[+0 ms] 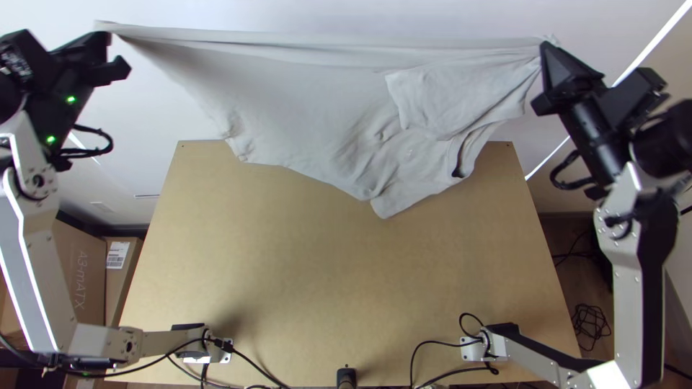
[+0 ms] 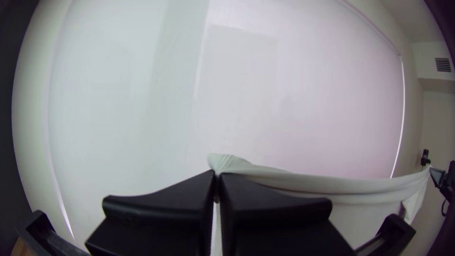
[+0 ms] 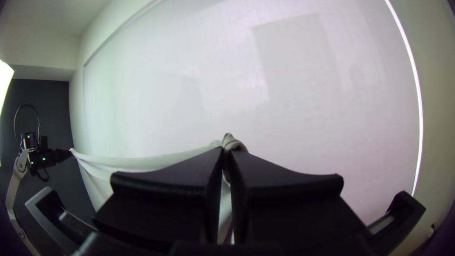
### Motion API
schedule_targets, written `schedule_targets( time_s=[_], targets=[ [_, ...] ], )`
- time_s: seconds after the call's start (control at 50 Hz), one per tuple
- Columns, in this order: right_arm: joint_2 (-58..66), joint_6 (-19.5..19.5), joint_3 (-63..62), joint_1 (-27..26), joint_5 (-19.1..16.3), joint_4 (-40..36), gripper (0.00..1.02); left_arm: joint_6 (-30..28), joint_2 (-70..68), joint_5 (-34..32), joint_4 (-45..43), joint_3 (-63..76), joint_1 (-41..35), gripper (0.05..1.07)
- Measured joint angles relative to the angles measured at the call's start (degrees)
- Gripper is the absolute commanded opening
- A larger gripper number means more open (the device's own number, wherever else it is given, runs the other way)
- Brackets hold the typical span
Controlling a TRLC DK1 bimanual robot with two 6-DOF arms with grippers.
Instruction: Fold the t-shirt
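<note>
Left pincer [image 1: 107,34]: pinched one cloth end.
Right pincer [image 1: 546,49]: pinched the other.
T-shirt [image 1: 288,94]: hung stretched between, overlapping the far edge of the surface [image 1: 324,274].
Boxes [image 1: 85,248]: bore printed lettering [image 1: 81,279], white label [image 1: 117,254].

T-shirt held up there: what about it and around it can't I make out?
- Fabric pinched in the left gripper: left wrist view, covered by its fingers.
- Fabric pinched in the right gripper: right wrist view, likewise.
- Layers under the flap of the t-shirt: top view, flap covers them.
- Middle of the table's far edge: top view, behind the t-shirt.
</note>
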State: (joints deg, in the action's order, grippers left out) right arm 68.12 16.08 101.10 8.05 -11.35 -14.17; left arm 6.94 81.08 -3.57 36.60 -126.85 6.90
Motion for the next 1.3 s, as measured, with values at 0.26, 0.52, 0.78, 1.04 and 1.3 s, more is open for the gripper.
schedule_targets(
  time_s=[0.26, 0.52, 0.78, 1.04, 1.3],
  targets=[
    [-13.44, 0.48, -0.24, 1.31, 0.00, 0.02, 0.02, 2.29, -14.47, -0.02, -1.42, 1.46, 1.92, 0.08],
    [-24.26, 3.72, -0.92, 1.31, -0.20, -0.35, 0.02, 2.54, -28.76, -0.02, -2.69, 3.56, 2.23, 0.08],
    [-24.90, 6.91, -2.38, 1.31, -1.75, -3.26, 0.02, 2.49, -32.59, -0.22, -2.03, 12.92, 0.98, 0.08],
    [-25.07, 8.07, -19.93, 3.17, -2.12, -3.85, 0.02, 2.47, -36.94, -0.24, -1.68, 38.51, -1.22, 0.08],
    [-26.01, 11.02, -48.74, 5.86, -2.12, -1.88, 0.02, 1.79, -43.21, -2.43, -11.04, 70.31, -0.87, 0.08]
  ],
)
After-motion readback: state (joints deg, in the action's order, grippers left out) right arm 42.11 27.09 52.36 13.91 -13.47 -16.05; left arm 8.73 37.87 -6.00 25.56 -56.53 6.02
